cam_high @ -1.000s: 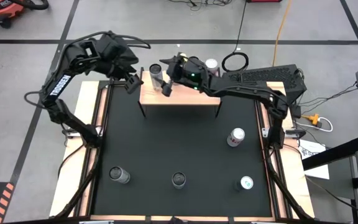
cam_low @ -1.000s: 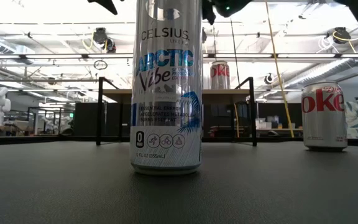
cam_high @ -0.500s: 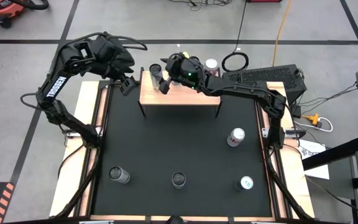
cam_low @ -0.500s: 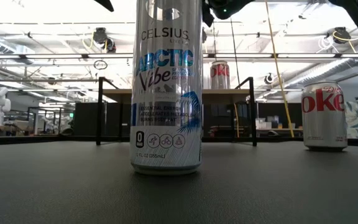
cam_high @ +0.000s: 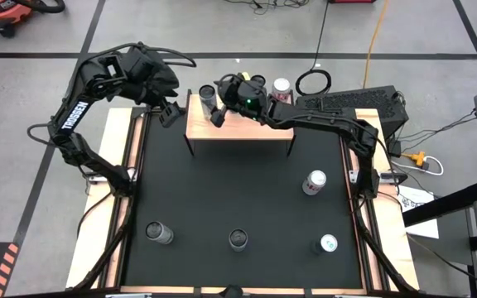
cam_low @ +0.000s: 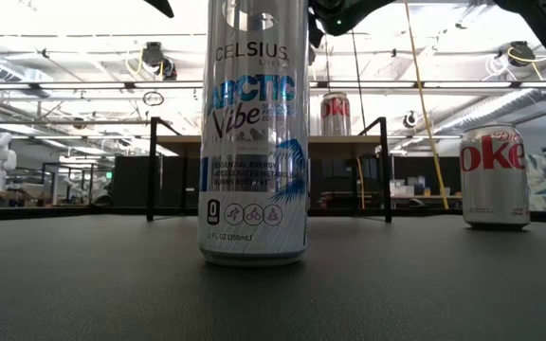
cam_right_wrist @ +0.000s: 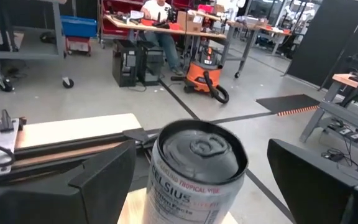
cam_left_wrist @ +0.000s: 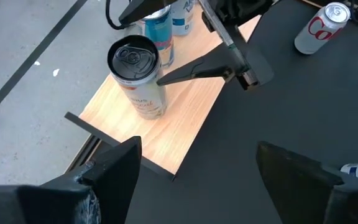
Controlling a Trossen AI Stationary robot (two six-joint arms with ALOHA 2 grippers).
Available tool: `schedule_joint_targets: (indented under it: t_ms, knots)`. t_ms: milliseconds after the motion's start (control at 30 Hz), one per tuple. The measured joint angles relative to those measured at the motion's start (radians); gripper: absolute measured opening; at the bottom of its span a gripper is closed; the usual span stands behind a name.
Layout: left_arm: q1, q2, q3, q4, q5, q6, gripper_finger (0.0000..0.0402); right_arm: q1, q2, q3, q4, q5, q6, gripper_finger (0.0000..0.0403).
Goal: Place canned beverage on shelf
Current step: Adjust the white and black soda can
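Observation:
The shelf (cam_high: 247, 128) is a light-wood board on thin black legs at the table's far edge. A silver Celsius can (cam_left_wrist: 138, 74) stands upright on its base at the shelf's left end. My right gripper (cam_high: 214, 104) reaches level from the right. It is open, with one finger on either side of the can (cam_right_wrist: 194, 168) and a gap showing on each side. My left gripper (cam_high: 171, 112) hangs open just off the shelf's left end, pointing down at it (cam_left_wrist: 197, 180), with nothing between its fingers.
Two blue cans (cam_left_wrist: 166, 22) stand farther along the shelf, and a silver Diet Coke can (cam_high: 281, 86) at its far right. On the black mat stand a Diet Coke can (cam_high: 314, 182) at right and three cans near the front edge (cam_high: 160, 233), (cam_high: 238, 240), (cam_high: 327, 244).
My right gripper has moved a little toward the table's left, its open fingers coming in around the Celsius can, and its wrist has rolled slightly. The can has kept its place on the shelf.

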Motion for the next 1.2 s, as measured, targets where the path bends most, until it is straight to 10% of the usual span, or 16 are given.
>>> schedule_joint_targets:
  t_ms: [367, 1200]
  knots:
    - [0.0, 0.0, 0.0, 0.001, 0.0, 0.0, 0.0316, 0.0, 0.0, 0.0, -0.012, 0.001, -0.002, 0.0342]
    - [0.0, 0.0, 0.0, 0.001, 0.0, 0.001, 0.0316, 0.0, -0.005, 0.0, -0.065, -0.032, 0.0, 0.0199]
